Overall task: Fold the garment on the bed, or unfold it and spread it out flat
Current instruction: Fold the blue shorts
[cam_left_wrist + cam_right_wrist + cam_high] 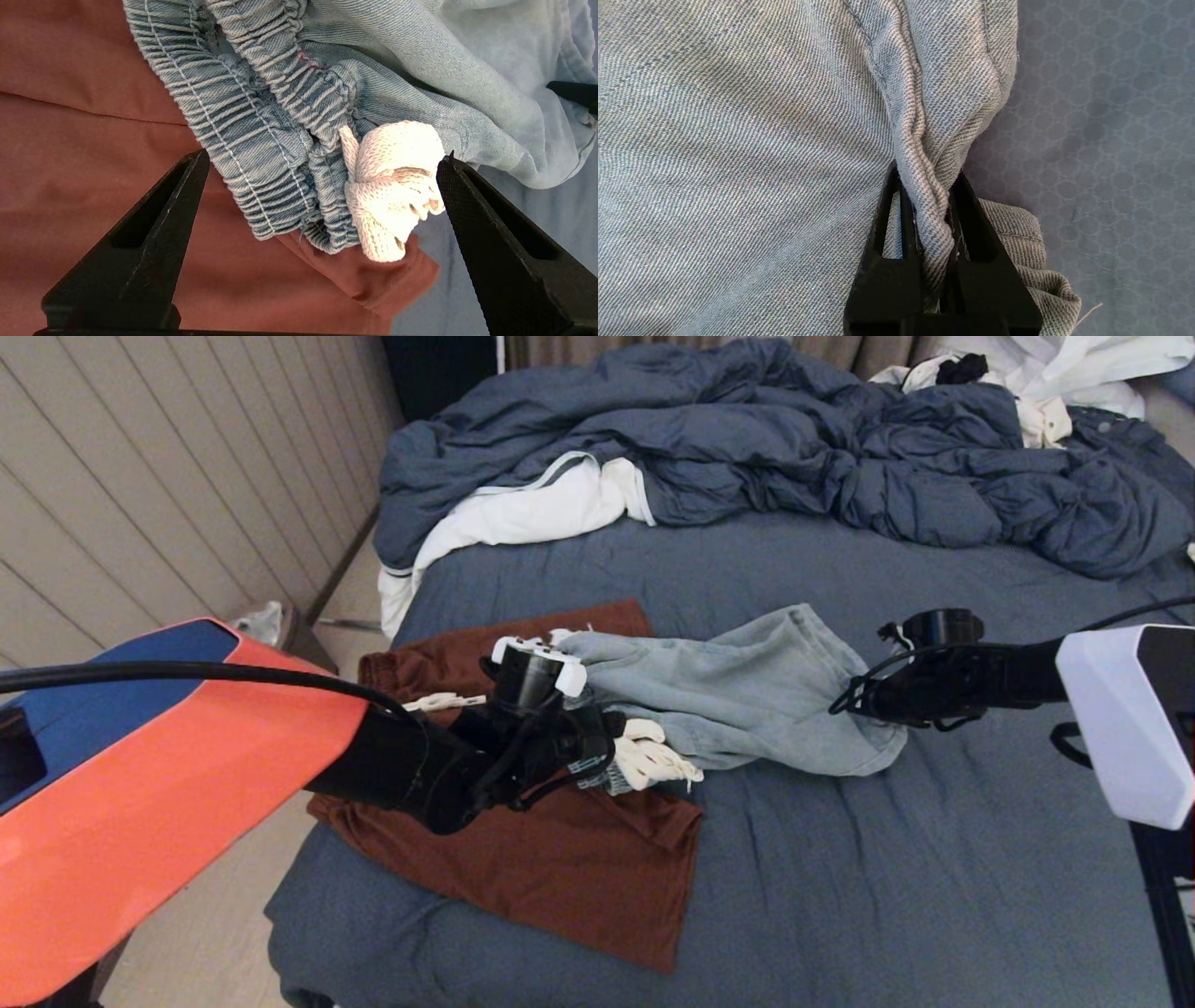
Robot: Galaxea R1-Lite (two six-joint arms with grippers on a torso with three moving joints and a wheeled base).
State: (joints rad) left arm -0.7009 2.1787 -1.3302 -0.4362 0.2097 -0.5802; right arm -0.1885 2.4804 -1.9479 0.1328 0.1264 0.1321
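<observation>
Light blue denim shorts lie bunched on the bed's slate-blue sheet, and their waistband end overlaps rust-brown shorts spread flat near the bed's left edge. My left gripper is open just above the brown shorts. The denim's elastic waistband and its knotted white drawstring sit between the fingers, ungripped. In the head view the left gripper is at the waistband end. My right gripper is shut on a fold of the denim shorts at the leg-hem end.
A rumpled blue duvet and white linens fill the far part of the bed, with more white clothing at the back right. The bed's left edge drops to the floor beside a panelled wall.
</observation>
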